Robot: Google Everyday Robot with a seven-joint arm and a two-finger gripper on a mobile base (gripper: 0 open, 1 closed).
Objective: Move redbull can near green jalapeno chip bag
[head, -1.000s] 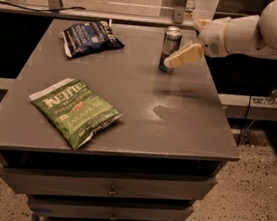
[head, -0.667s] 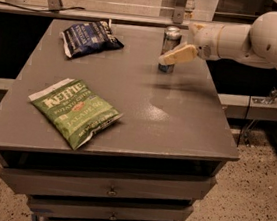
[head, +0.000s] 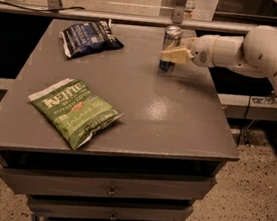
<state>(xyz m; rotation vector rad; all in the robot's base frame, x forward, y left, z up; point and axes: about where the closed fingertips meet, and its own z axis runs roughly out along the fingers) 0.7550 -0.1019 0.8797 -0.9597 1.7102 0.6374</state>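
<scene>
Drawers (head: 111,192) sit nearest me, under the grey bench (head: 177,122). On its front left lies the green jalapeno chip bag (head: 75,111), flat, with its white edge turned to the left. Farther back, toward the far right edge, the redbull can (head: 171,37) stands upright, well apart from that bag. My gripper (head: 173,55) is at the can's mid-height, its tan end crossing in front of the can; whether the jaws are pinching it I cannot tell. The white arm (head: 264,47) reaches in level from the right, bent at the elbow beyond the bench. A dark blue chip bag (head: 89,37) lies at the far left.
</scene>
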